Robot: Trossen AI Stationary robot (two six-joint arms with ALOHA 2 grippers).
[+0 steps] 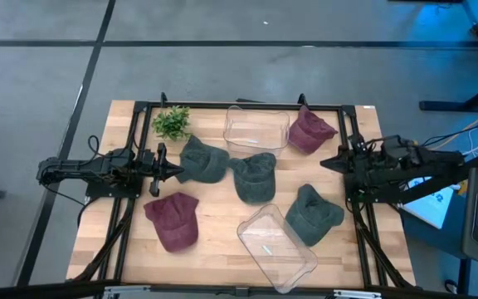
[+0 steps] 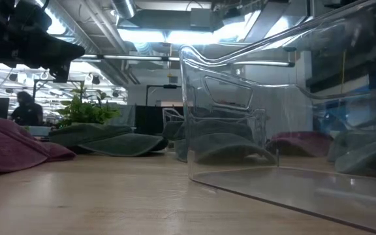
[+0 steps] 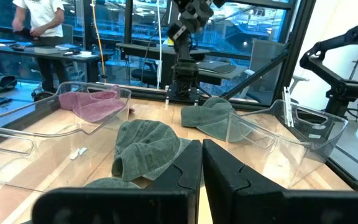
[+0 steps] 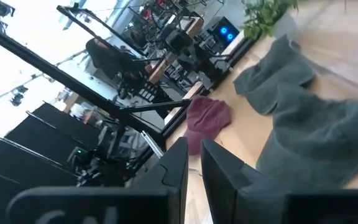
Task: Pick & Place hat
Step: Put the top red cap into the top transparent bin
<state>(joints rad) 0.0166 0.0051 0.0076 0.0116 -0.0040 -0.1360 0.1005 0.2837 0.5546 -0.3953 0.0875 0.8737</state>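
Note:
Five caps lie on the wooden table. Three are green: one (image 1: pixel 202 159) just ahead of my left gripper, one (image 1: pixel 256 176) in the middle, and one (image 1: pixel 314 214) toward the near right. Two are maroon: one (image 1: pixel 174 221) at the near left and one (image 1: pixel 309 130) at the far right. My left gripper (image 1: pixel 179 171) (image 3: pixel 202 152) is shut and stays above the table at the left green cap's edge (image 3: pixel 145 149). My right gripper (image 1: pixel 324 161) (image 4: pixel 193 152) is also shut. It moves at the right side, pointing toward the middle.
A clear plastic bin (image 1: pixel 256 129) stands at the far middle, and another (image 1: pixel 276 247) lies tilted at the near edge, filling the right half of the low view (image 2: pixel 273 117). A small green plant (image 1: pixel 171 122) sits at the far left. A black frame (image 1: pixel 222 105) borders the table. A person (image 3: pixel 39 18) stands far behind.

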